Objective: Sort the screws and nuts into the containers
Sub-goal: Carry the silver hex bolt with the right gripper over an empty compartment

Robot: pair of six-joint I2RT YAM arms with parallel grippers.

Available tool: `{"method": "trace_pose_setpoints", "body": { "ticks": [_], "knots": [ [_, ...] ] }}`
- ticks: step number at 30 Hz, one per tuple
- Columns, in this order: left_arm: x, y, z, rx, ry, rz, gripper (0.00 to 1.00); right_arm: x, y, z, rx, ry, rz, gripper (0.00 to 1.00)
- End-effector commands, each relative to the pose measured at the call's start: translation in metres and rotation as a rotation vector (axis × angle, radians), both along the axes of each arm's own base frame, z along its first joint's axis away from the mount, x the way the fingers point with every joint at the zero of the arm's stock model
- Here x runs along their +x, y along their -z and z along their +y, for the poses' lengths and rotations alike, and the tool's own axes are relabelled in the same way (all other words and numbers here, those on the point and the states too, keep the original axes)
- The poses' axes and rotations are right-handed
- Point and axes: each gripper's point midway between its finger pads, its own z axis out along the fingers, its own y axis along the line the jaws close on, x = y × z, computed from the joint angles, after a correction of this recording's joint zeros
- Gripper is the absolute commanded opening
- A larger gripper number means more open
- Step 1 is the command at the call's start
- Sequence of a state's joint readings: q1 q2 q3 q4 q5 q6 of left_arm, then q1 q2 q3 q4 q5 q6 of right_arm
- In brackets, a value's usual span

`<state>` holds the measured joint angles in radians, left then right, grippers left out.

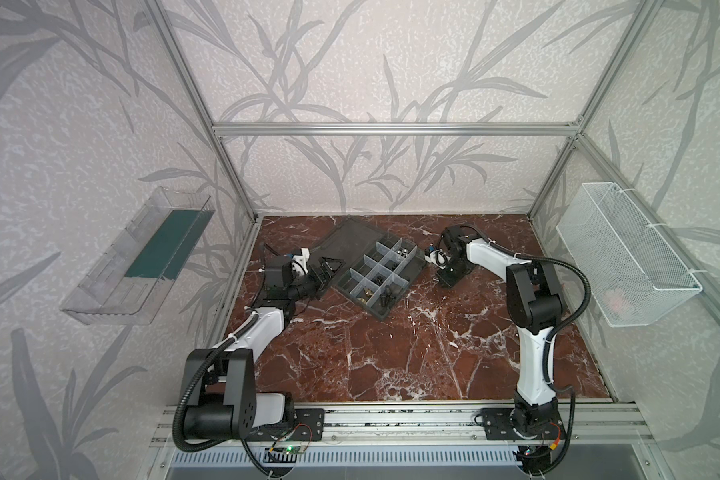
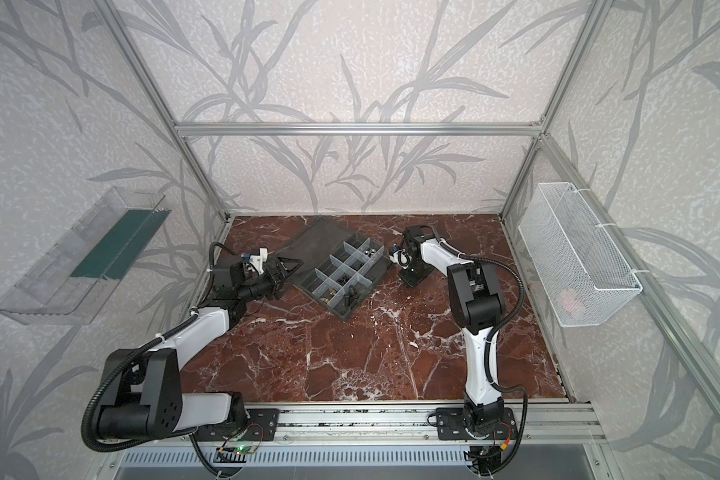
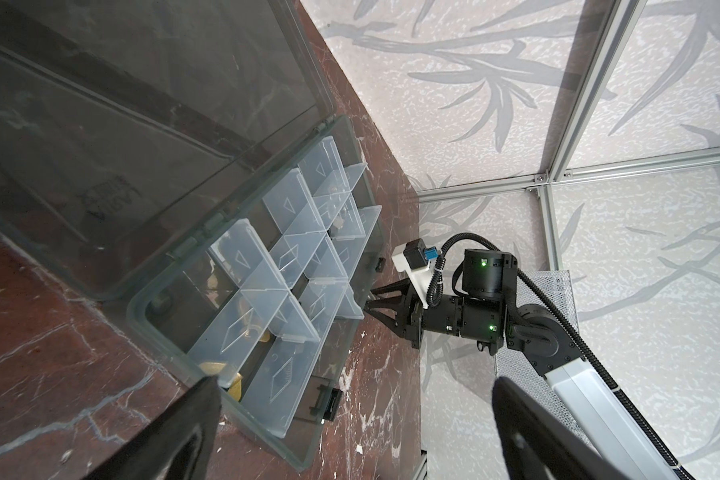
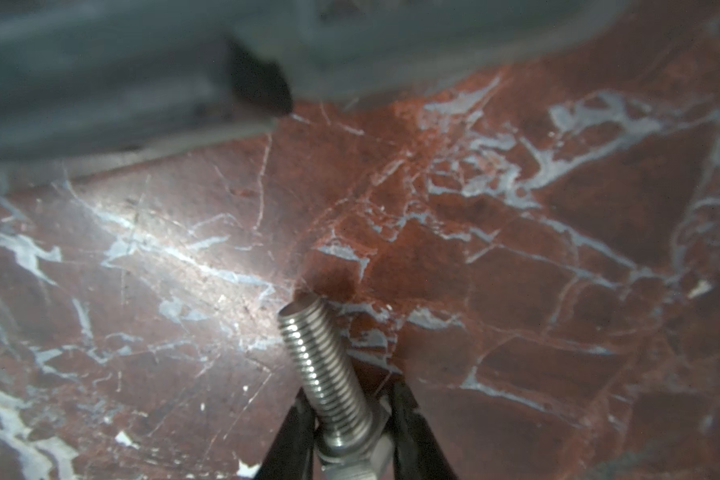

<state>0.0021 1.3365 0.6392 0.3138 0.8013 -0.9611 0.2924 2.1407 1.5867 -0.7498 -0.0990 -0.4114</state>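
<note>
Bottom centre of the right wrist view: right gripper [image 4: 348,405] is clamped on a silver bolt [image 4: 325,374]. Fingers [image 4: 292,432] pinch it near the head end, threaded shaft pointing toward frame centre. Can't tell if the tip touches the table [image 4: 516,270] or hangs just above it. Blurred grey wall of the box [image 4: 100,75] fills the upper left of that frame, so we're just beside the box, not over it.

Both top views: box sits mid-frame w/ lid [image 1: 341,245] folded flat toward the upper left. Cells btwn the whitish dividers [image 1: 381,268]:
- silver nuts [image 1: 402,252] near the box's upper-right edge
- dark screws [image 1: 385,293] toward its lower corner
- brass bits [image 1: 366,296] next to those

Left gripper [image 3: 356,382] is spread wide, holding nothing, just beside the box's left edge.

Our read: pick is made, carry comes next. To do it well:
- Lift straight up first, enough to clear the box wall. Shaft overhang is long, so don't drag it sideways into the rim.
- Grip is at one end, so the bolt may pivot. Go slow, no wrist flicks.
- Aim for a screw cell, not the nut cell. Which one is tbd, since we see no silver bolt in any cell.
- Go low inside the cell, clear of the dividers, then let go. High drop = bounce into a neighbour cell.
- Left arm: out of the path.
</note>
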Motion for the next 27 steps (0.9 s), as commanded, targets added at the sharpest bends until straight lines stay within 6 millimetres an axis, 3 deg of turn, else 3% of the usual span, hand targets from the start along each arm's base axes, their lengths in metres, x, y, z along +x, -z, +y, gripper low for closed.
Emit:
{"method": "trace_pose_setpoints", "body": {
  "ticks": [1,7,13,17,22,27],
  "knots": [
    [0.002,-0.013,0.003,0.010,-0.007,-0.046,0.99,-0.015,0.003,-0.003,0.009,0.021,0.057,0.16],
    [0.002,-0.014,0.003,0.011,-0.006,-0.047,0.99,-0.004,-0.042,-0.007,0.046,0.120,-0.056,0.03],
    [0.003,-0.015,0.002,0.010,-0.005,-0.049,0.99,-0.001,-0.102,-0.015,0.103,0.175,-0.178,0.01],
    [0.003,-0.017,0.002,0.008,-0.003,-0.055,0.99,-0.002,-0.133,-0.001,0.200,0.137,-0.222,0.01],
    [0.004,-0.016,0.002,0.004,-0.002,-0.054,0.99,0.008,-0.151,0.019,0.289,0.092,-0.261,0.02],
    [0.003,-0.017,0.002,0.004,-0.002,-0.056,0.99,0.016,-0.150,0.039,0.275,0.033,-0.274,0.02]
  ]
}}
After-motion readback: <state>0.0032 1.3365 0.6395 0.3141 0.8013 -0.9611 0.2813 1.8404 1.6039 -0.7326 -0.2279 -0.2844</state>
